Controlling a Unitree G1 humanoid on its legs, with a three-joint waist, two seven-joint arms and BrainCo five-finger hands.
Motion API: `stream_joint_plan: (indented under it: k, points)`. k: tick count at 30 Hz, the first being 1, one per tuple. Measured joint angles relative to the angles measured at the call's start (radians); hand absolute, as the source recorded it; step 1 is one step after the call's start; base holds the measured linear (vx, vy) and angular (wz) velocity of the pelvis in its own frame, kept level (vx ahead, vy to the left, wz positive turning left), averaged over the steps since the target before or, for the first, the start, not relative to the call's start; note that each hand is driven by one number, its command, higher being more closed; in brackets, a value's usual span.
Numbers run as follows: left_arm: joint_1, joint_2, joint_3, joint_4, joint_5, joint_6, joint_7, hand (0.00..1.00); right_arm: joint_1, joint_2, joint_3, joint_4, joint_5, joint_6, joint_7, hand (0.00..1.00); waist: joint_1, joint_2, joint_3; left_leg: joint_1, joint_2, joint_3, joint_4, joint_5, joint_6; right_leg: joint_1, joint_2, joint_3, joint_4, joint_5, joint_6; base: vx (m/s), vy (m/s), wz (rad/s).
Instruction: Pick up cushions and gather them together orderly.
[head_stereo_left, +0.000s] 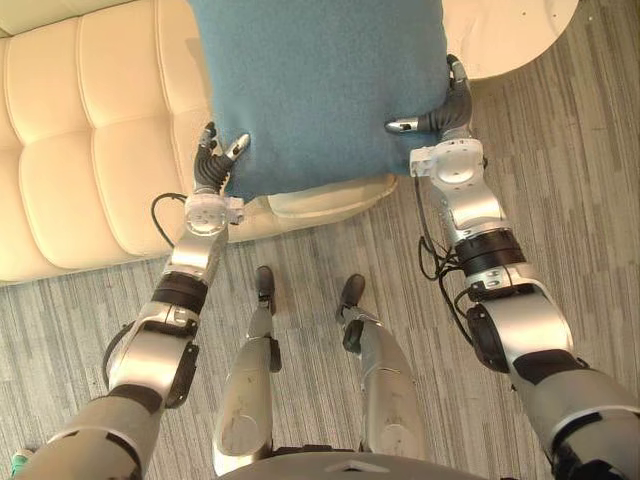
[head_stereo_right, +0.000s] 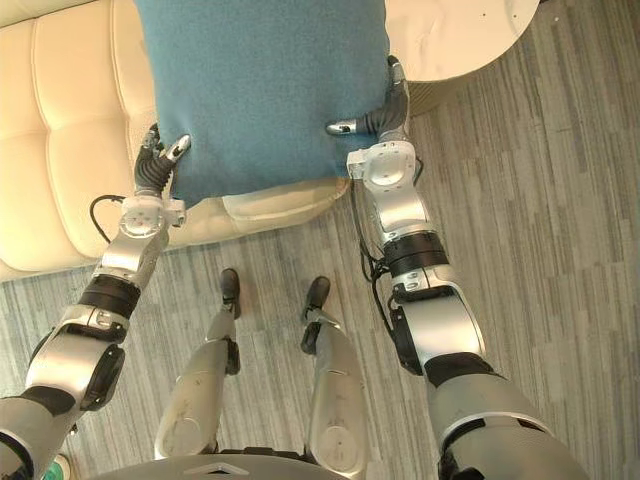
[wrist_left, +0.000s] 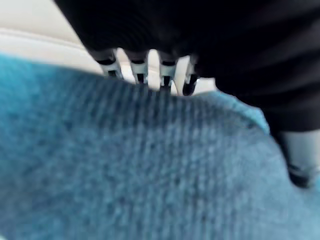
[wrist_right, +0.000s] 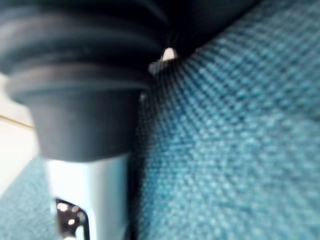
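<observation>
Blue cushion (head_stereo_left: 320, 90), gripped by left robot hand (head_stereo_left: 213, 165), right robot hand (head_stereo_left: 452, 108), over sofa (head_stereo_left: 90, 150)

Both arms reach forward and up, one on each side. The left arm (head_stereo_left: 165, 310) is bent a little at the elbow and angles inward. Its left hand (head_stereo_left: 213, 165) pinches the lower left corner of the blue cushion (head_stereo_left: 320, 90), thumb on the near face and fingers (wrist_left: 138, 70) hooked over the edge. The right arm (head_stereo_left: 490, 250) stretches higher and straighter. Its right hand (head_stereo_left: 450, 112) clamps the cushion's right edge, with the thumb laid across the front pointing inward and the fingers tucked behind.
</observation>
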Motion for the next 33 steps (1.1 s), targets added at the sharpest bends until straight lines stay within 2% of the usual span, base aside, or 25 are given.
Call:
stream_joint_plan:
  k: [6, 11, 15, 18, 26, 30, 33]
  points:
    - [-0.055, -0.017, -0.035, 0.049, 0.019, 0.016, 0.0, 1.0, 0.0, 0.003, 0.04, 0.0, -0.003, 0.0, 0.0, 1.0, 0.001, 0.0, 0.0, -0.001, 0.007, 0.009, 0.0, -0.008, -0.009, 0.001, 0.011, 0.0, -0.023, 0.013, -0.002, 0.04, -0.03, -0.06]
    - [-0.091, -0.014, -0.06, 0.068, 0.035, 0.027, 0.0, 1.0, -0.001, 0.007, 0.041, -0.015, 0.018, -0.001, -0.003, 1.0, -0.001, -0.001, -0.001, -0.017, 0.035, 0.078, 0.0, -0.011, -0.006, 0.004, 0.028, 0.0, -0.075, 0.046, -0.002, 0.01, -0.01, -0.05]
    - [-0.119, 0.001, -0.074, 0.071, 0.033, 0.036, 0.0, 1.0, 0.0, 0.005, 0.038, -0.065, 0.043, -0.001, -0.02, 1.0, -0.001, -0.001, -0.001, -0.025, 0.037, 0.09, 0.001, -0.005, -0.007, 0.004, 0.033, 0.001, -0.098, 0.058, 0.001, 0.02, -0.018, -0.02]
    - [-0.147, 0.03, -0.074, 0.071, -0.008, 0.036, 0.0, 1.0, -0.001, 0.005, 0.036, -0.097, 0.058, -0.005, -0.022, 1.0, -0.002, -0.001, -0.001, -0.029, 0.04, 0.095, 0.001, 0.001, 0.0, 0.003, 0.038, 0.002, -0.107, 0.063, 0.0, 0.04, -0.032, -0.04]
    - [-0.197, 0.062, -0.075, 0.061, -0.043, 0.036, 0.0, 1.0, 0.011, 0.011, 0.036, -0.17, 0.11, -0.01, -0.023, 1.0, -0.005, -0.002, -0.001, -0.028, 0.041, 0.111, 0.027, 0.001, -0.001, 0.006, 0.032, 0.006, -0.089, 0.057, -0.001, 0.04, -0.039, 0.0]
    - [-0.179, 0.076, -0.092, 0.021, -0.037, 0.038, 0.0, 1.0, 0.126, 0.048, 0.017, -0.236, 0.148, -0.012, -0.024, 1.0, -0.002, -0.003, -0.001, 0.023, 0.039, 0.109, 0.028, -0.004, -0.004, 0.049, 0.026, 0.004, -0.063, 0.032, 0.0, 0.02, -0.047, 0.08]
    - [-0.119, 0.101, -0.11, -0.071, -0.003, 0.039, 0.0, 1.0, 0.226, 0.09, 0.012, -0.268, 0.182, -0.021, -0.024, 1.0, -0.003, -0.003, -0.002, 0.056, 0.035, 0.108, 0.023, -0.014, -0.011, 0.07, 0.018, 0.004, -0.037, 0.011, 0.004, 0.01, -0.056, 0.05]
